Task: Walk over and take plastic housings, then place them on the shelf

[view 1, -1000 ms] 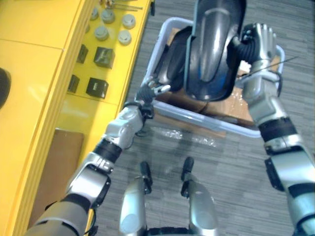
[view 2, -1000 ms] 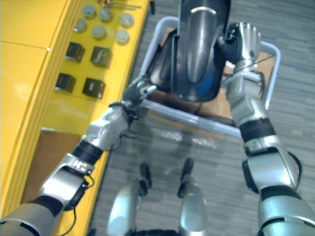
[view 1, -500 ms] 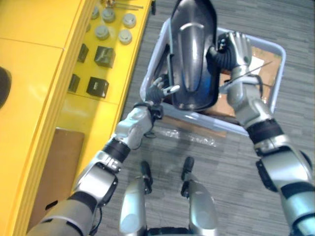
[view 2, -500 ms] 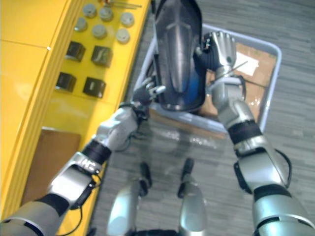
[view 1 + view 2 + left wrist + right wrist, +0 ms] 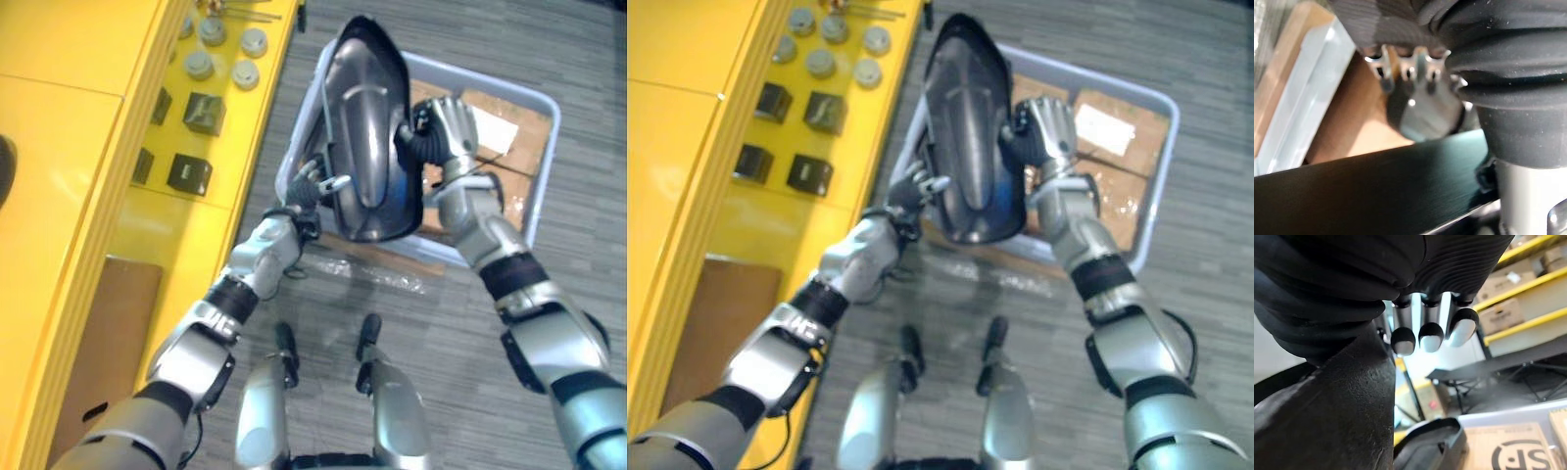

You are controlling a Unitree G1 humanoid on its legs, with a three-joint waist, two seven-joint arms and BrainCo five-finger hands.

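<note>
A large dark plastic housing point(image 5: 367, 147) hangs lifted above the pale blue bin point(image 5: 544, 157), held by my right hand alone. My left hand point(image 5: 315, 183) is open beside its lower left edge, and the left wrist view shows open fingers point(image 5: 1400, 73) near the dark shell point(image 5: 1366, 196). My right hand point(image 5: 446, 125) is curled round the housing's right edge, its dark fingertips point(image 5: 1430, 335) bent over the rim point(image 5: 1337, 406). A second dark housing point(image 5: 1432, 443) lies in the bin. The yellow shelf point(image 5: 78, 157) runs along the left.
On the shelf sit black blocks point(image 5: 207, 111) and several grey round parts point(image 5: 245, 73). A brown board point(image 5: 108, 333) lies on its lower level. Cardboard boxes lie in the bin. Grey carpet point(image 5: 588, 59) stretches to the right.
My right hand has carried the housing leftward and nearer, from over the bin's middle to its left side by the shelf. More of the bin's cardboard shows now.
</note>
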